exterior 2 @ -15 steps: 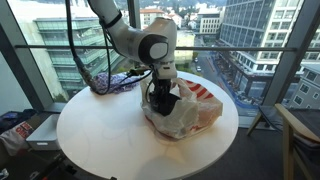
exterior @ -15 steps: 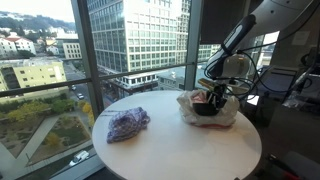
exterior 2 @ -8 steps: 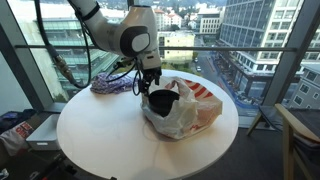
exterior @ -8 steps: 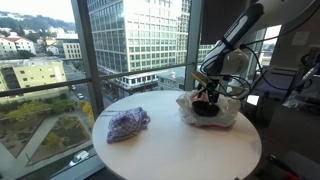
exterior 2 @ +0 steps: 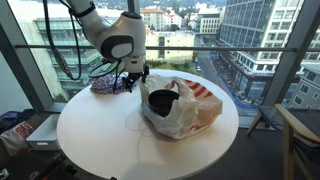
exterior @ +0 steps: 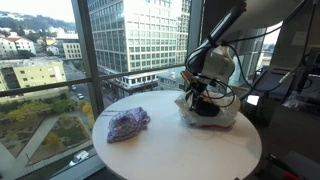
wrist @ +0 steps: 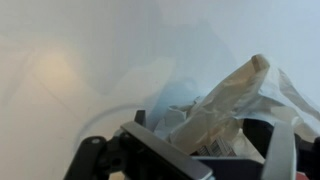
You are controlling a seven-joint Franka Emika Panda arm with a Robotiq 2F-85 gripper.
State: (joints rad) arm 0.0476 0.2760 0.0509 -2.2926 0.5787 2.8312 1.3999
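A crumpled white plastic bag lies on the round white table. A black bowl-like object sits in its mouth. My gripper hangs above the table just beside the bag's edge, clear of the black object, on the side toward the purple cloth. Its fingers stand apart and hold nothing. The wrist view is blurred; it shows folds of the bag over a dark shape, with the gripper's dark body along the bottom.
A bundled purple-blue cloth lies on the table away from the bag. Tall windows surround the table. Cables trail behind the arm near the cloth. A chair stands beside the table.
The gripper has opened, risen out of the bag away from the black object, and swung sideways toward the cloth side. The bag and black object stay on the table.
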